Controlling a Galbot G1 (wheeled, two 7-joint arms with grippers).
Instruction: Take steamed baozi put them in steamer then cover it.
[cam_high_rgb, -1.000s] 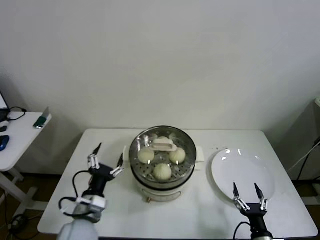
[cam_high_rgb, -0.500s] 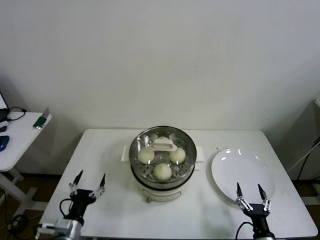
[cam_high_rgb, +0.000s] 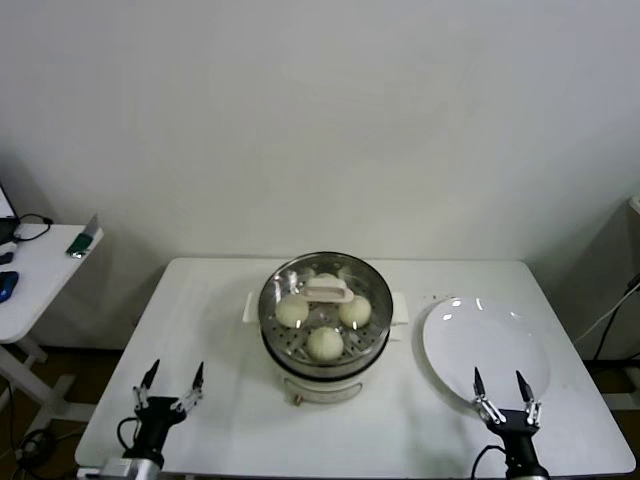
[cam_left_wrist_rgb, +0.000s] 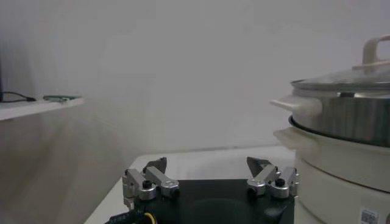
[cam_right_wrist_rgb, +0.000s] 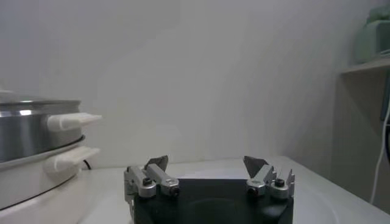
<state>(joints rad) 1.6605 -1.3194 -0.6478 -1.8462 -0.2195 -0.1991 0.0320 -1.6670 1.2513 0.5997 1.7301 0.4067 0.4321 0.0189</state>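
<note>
We see the steamer (cam_high_rgb: 325, 330) at the middle of the tabletop (cam_high_rgb: 220, 300) with the cover (cam_high_rgb: 326, 305) already seated on it, its bar handle up. Through the glass three baozi (cam_high_rgb: 324, 342) show plainly, and a fourth seems to sit behind the handle, though we cannot be sure of it. The plate (cam_high_rgb: 485, 345) to the right of the steamer holds nothing. Our left claw (cam_high_rgb: 170, 388) hangs low at the near left corner of the tabletop, well apart from the steamer, its jaws spread wide and holding nothing. Our right claw (cam_high_rgb: 500, 392) sits at the near edge of the plate, likewise wide and holding nothing. We judge the task as good as done: buns in, cover on, nothing left but to rest both arms.
</note>
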